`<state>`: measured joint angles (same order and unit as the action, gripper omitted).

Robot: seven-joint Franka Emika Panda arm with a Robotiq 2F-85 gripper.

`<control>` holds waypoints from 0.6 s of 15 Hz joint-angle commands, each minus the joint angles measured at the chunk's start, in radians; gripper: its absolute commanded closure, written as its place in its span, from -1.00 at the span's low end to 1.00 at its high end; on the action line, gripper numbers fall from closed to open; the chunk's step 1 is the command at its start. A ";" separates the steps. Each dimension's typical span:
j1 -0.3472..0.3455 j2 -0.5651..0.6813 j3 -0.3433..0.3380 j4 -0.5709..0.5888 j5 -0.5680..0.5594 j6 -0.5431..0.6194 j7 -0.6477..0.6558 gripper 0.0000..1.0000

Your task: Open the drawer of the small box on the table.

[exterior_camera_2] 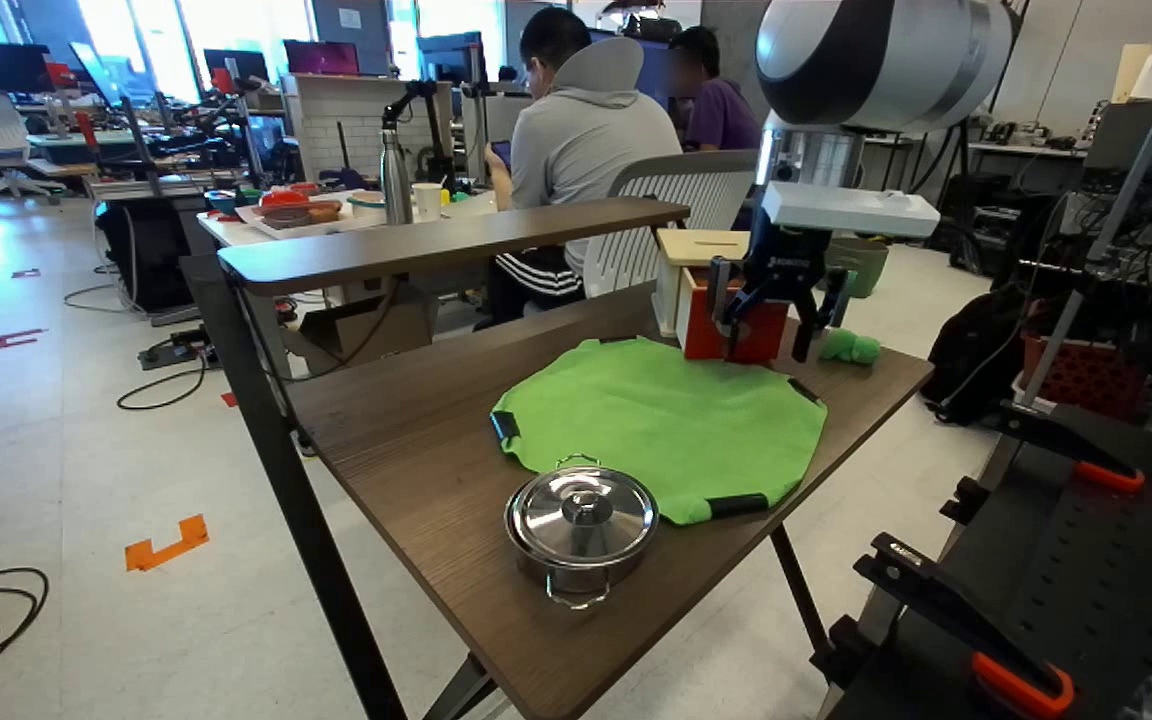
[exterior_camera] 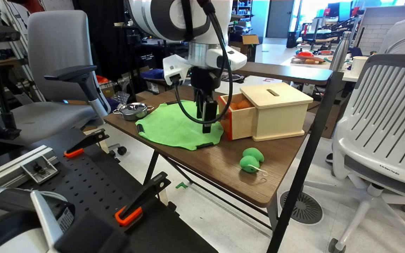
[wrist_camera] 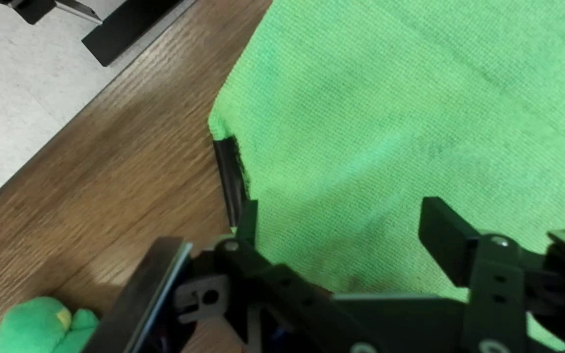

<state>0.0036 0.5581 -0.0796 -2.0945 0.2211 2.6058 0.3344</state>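
Observation:
The small box [exterior_camera: 280,121] of light tan wood stands on the dark brown table [exterior_camera: 220,165]; it also shows in an exterior view [exterior_camera_2: 670,292]. Its drawer [exterior_camera: 243,124] is pulled part way out, with its orange-red front [exterior_camera_2: 704,335] facing the green cloth. Something orange lies inside the drawer. My gripper [exterior_camera: 206,128] points down just in front of the drawer front, low over the cloth. Its fingers are apart with nothing between them, seen in an exterior view [exterior_camera_2: 768,350] and in the wrist view [wrist_camera: 340,213]. Whether it touches the drawer front cannot be told.
A green cloth [exterior_camera: 174,123] with black edge clips covers the middle of the table. A lidded metal pot [exterior_camera_2: 584,525] stands at one end. A small green object [exterior_camera: 251,160] lies near the box. A raised shelf board [exterior_camera_2: 456,245] runs along one side.

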 commanded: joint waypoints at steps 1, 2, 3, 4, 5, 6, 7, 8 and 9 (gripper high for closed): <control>-0.022 -0.048 0.010 -0.024 -0.003 -0.067 -0.035 -1.00; -0.024 -0.070 0.009 -0.039 -0.009 -0.087 -0.050 -1.00; -0.034 -0.096 0.016 -0.054 -0.007 -0.105 -0.080 -1.00; -0.035 -0.138 0.016 -0.086 -0.013 -0.109 -0.106 -1.00; -0.033 -0.172 0.012 -0.111 -0.020 -0.109 -0.124 -1.00; -0.027 -0.219 0.006 -0.149 -0.030 -0.091 -0.138 -1.00; -0.026 -0.265 0.005 -0.182 -0.036 -0.078 -0.156 -1.00; -0.028 -0.309 0.004 -0.216 -0.038 -0.054 -0.175 -1.00; -0.035 -0.344 0.009 -0.238 -0.038 -0.056 -0.207 -1.00</control>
<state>-0.0111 0.3674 -0.0812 -2.2134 0.2100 2.5334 0.1914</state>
